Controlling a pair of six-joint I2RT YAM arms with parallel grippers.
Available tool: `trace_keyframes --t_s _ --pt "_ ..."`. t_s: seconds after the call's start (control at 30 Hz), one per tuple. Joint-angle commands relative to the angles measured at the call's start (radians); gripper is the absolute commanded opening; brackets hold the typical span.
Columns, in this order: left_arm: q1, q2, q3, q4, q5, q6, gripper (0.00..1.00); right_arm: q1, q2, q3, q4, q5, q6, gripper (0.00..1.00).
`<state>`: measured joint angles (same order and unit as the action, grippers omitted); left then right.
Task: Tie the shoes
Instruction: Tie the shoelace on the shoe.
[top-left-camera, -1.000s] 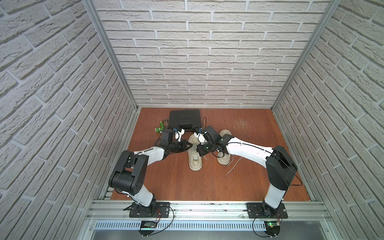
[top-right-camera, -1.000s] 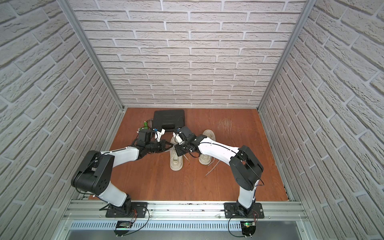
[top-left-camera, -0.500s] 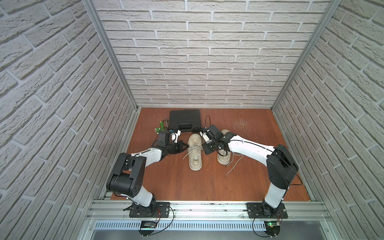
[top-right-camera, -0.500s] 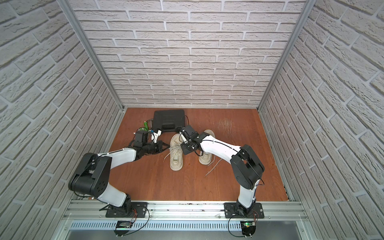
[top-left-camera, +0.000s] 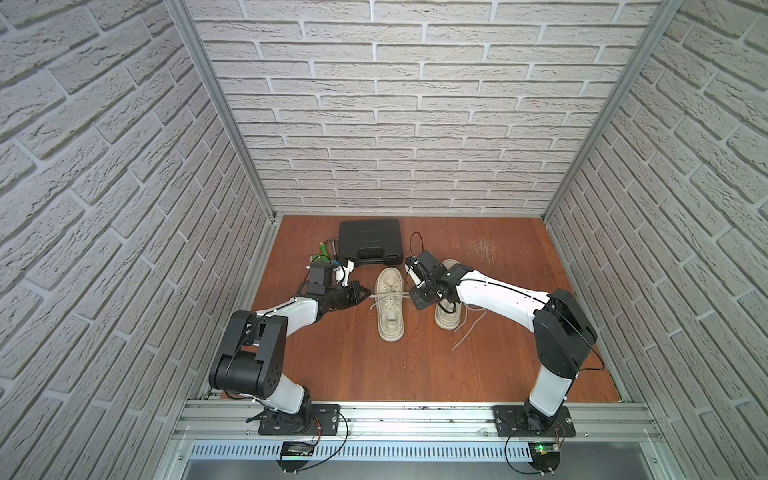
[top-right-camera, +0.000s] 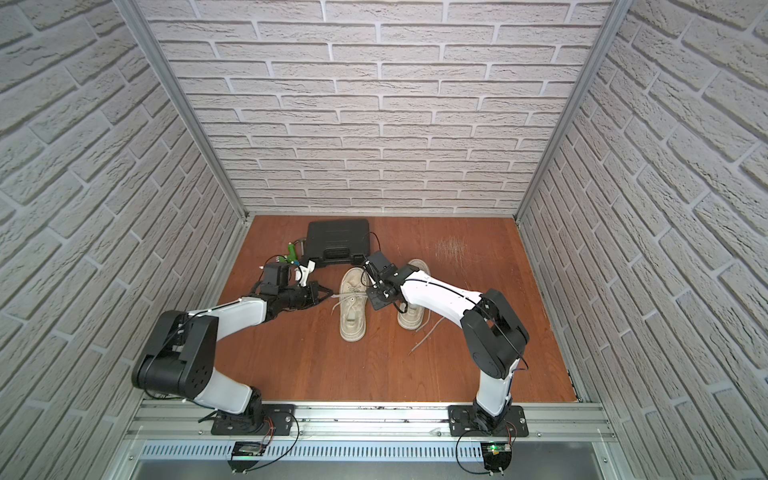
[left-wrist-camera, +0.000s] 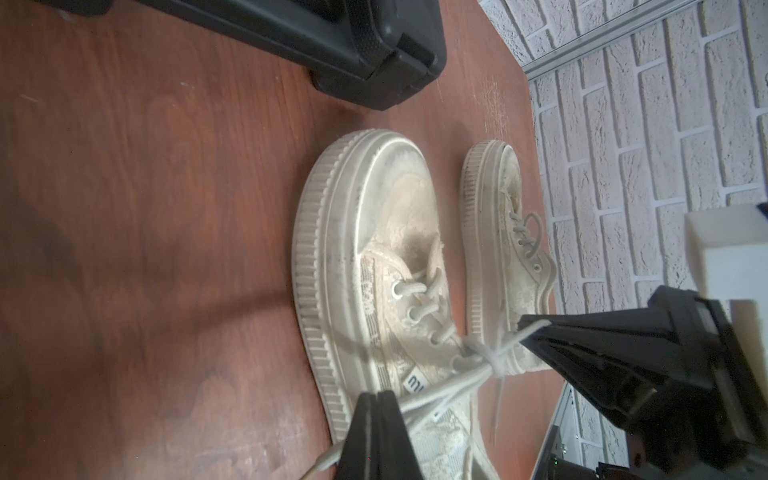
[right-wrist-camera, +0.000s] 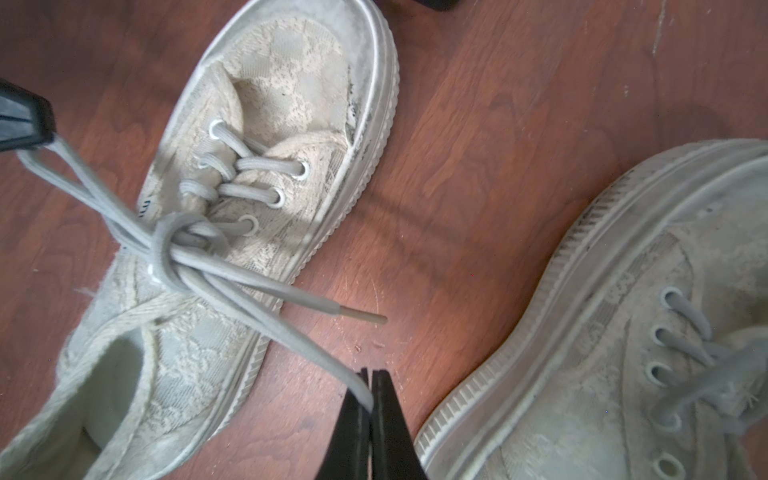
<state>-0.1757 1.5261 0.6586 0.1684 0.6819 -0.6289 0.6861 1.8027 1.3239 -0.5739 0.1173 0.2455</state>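
Right hand (top-left-camera: 413, 295) and wrist hide the middle of one shoe (top-left-camera: 447, 323)

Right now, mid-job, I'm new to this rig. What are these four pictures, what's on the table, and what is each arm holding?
You are looking at a left arm and a right arm, both robot arms mounted at the table's near edge. Each ends in a two-fingered pincer. Both top views come from one camera head looking down on everything. The other two pictures come from a camera on each arm's wrist.

On the wooden table lie a black case, one worn pale shoe between the pincers, and a second shoe partly under the right arm.

The left pincer and right pincer are each shut on the first shoe's laces, on opposite sides of its knot.
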Motion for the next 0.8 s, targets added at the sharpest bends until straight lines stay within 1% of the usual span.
trace_keyframes --t_s 0.0,0.33,0.77 --pt "0.021 -0.030 -0.020 -0.002 -0.011 0.019 0.00 -0.008 -0.041 -0.011 -0.038 0.067 -0.018 0.03" --pt "0.056 -0.034 -0.037 -0.003 -0.011 0.023 0.00 -0.008 -0.035 -0.015 -0.074 0.128 -0.031 0.03" --pt "0.062 -0.029 -0.037 0.001 -0.010 0.023 0.00 0.000 -0.031 -0.003 -0.111 0.197 -0.061 0.03"
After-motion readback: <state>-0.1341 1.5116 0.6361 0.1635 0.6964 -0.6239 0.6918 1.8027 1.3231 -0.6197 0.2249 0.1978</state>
